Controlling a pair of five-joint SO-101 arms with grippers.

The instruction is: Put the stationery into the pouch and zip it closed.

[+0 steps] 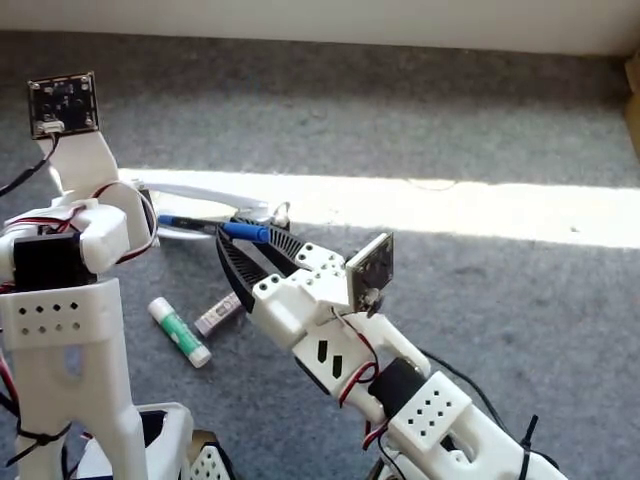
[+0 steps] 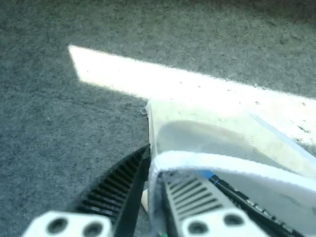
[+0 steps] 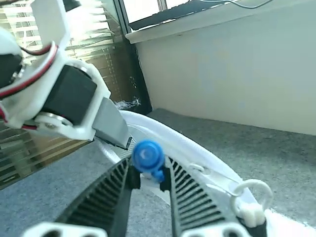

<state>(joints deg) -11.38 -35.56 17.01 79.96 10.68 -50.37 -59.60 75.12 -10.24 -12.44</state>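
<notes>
Right gripper (image 1: 235,240), centre of the table: black ribbed fingers clamped on the blue pen (image 1: 247,232). In the right wrist view the pen's round blue end (image 3: 147,155) sits pinched between the two fingers (image 3: 123,187).

The pen lies roughly level. Its dark end points left toward the pouch (image 1: 205,192).

The pouch is clear with a white rim. It lies just beyond the pen, at the near edge of a sunlit band across the grey surface (image 1: 500,120).

Left gripper (image 2: 157,173): closed on the pouch's white rim (image 2: 212,163), one finger on each side of it. A dark shaft with a blue patch shows through the pouch wall (probably the pen, can't confirm).

The zip pull ring (image 3: 252,197) hangs at the pouch's right end.

A green-and-white glue stick (image 1: 180,333) lies loose on the surface, near and left of the pen. A small tube (image 1: 218,314) lies just right of it. The two are not touching.
</notes>
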